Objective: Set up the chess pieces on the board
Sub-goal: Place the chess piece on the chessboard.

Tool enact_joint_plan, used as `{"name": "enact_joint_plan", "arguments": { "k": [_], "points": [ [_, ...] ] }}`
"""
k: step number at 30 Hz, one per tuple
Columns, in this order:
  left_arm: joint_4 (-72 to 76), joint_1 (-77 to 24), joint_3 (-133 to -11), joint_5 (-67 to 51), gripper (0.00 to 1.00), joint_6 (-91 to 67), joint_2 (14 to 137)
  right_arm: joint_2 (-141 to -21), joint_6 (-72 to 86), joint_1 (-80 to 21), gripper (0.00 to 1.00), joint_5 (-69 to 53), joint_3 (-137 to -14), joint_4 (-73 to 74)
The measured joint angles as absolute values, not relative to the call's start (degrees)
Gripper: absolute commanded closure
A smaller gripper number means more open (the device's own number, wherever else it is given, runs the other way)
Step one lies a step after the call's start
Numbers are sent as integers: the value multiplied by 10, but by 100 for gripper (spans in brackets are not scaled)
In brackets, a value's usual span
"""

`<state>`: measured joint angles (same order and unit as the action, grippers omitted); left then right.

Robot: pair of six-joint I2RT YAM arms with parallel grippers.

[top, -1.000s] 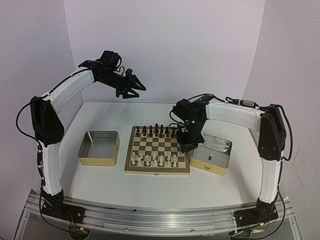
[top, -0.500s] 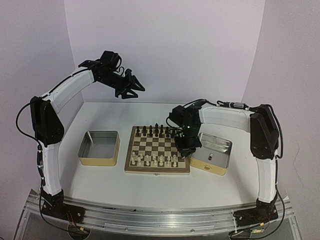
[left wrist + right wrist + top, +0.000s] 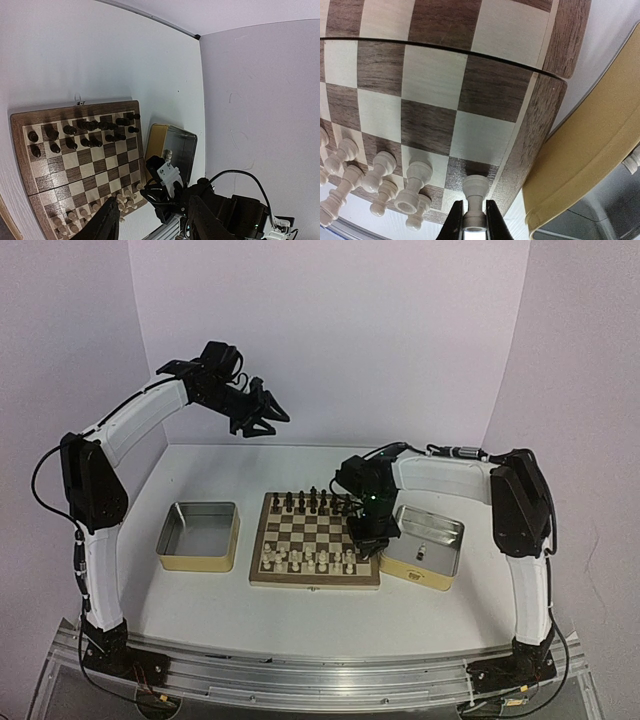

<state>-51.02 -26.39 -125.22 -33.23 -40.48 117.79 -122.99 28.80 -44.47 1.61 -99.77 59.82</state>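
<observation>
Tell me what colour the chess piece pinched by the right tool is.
Cream-white; the chess piece shows best in the right wrist view.

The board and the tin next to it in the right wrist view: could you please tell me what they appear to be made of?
The board: wood, possibly veneer, with a satin finish; grain streaks run through dark and light squares alike. The tin: likely thin sheet metal, its outer wall coated a matte yellow, its inside bare grey with a dull sheen.
</observation>
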Motion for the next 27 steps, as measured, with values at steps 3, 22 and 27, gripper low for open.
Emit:
{"name": "enact_joint_plan", "arguments": {
  "k": [3,22,27],
  "points": [
    [-510,-264,-1252,-332,54,-405,1178,-1230,288,-445,100,15,-998,598],
    [-510,-264,-1251,-328,54,-405,1171,-1238,288,-445,89,11,-1006,598],
    [-510,-264,-1251,-328,54,-404,1171,-1238,287,-445,86,10,-1009,598]
  ]
}}
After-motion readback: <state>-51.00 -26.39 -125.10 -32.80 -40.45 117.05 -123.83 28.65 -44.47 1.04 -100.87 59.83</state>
